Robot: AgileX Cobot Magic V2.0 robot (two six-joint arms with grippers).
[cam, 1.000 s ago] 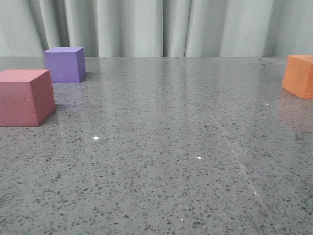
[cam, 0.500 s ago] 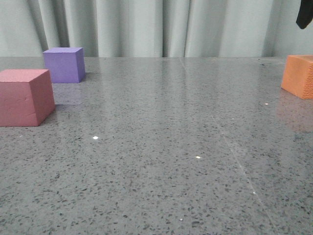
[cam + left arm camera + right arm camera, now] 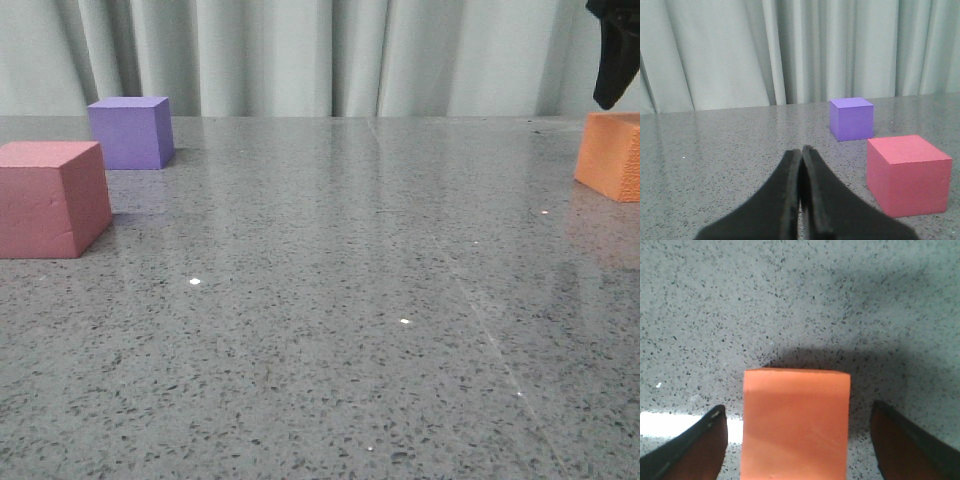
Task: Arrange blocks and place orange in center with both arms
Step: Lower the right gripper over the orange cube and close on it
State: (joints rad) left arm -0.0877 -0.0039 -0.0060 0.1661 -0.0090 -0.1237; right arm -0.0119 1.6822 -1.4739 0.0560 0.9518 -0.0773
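Note:
The orange cube (image 3: 610,155) sits on the table at the far right edge of the front view. My right gripper (image 3: 797,407) is open above it, with one finger on each side of the cube (image 3: 796,422) and not touching it. Its dark fingers (image 3: 608,70) show at the top right of the front view, just above the cube. The pink-red cube (image 3: 50,198) stands at the left and the purple cube (image 3: 130,132) behind it. My left gripper (image 3: 801,150) is shut and empty, low over the table beside the pink-red cube (image 3: 907,172) and the purple cube (image 3: 851,118).
The glossy grey speckled tabletop (image 3: 340,300) stretches between the left cubes and the orange cube. A pale green curtain (image 3: 300,50) hangs behind the table's far edge.
My right gripper has come down into the front view at the top right, closer to the orange cube. The cubes have not moved.

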